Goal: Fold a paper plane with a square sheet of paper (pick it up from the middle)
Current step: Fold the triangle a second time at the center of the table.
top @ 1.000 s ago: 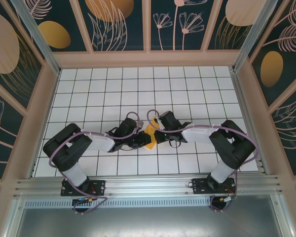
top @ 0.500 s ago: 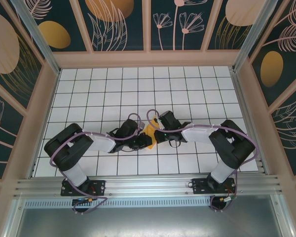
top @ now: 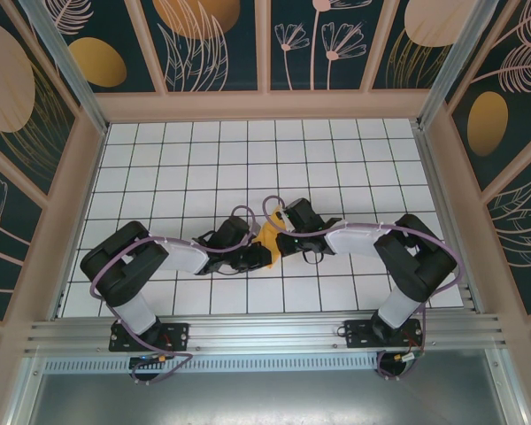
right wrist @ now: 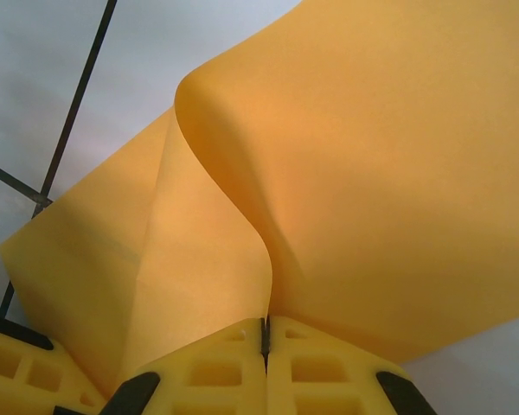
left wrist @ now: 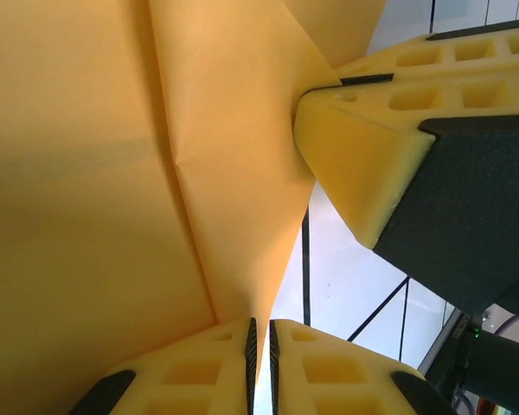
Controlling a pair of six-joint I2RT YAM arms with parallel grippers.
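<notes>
From above, both arms reach inward from the near edge, elbows swung outward, wrists meeting over the middle of the tiled table (top: pixel 159 168). The sheet of paper (top: pixel 270 235) is bunched between them. The left gripper (top: pixel 258 254) comes in from 8 o'clock, the right gripper (top: pixel 280 241) from 3 o'clock.

On the left wrist camera, its 2 fingers (left wrist: pixel 199 367) at 6 o'clock are slightly apart at a creased fold.

On the right wrist camera, those jaws pinch the paper's edge at 6 o'clock, and the sheet bulges toward 1 o'clock.
</notes>
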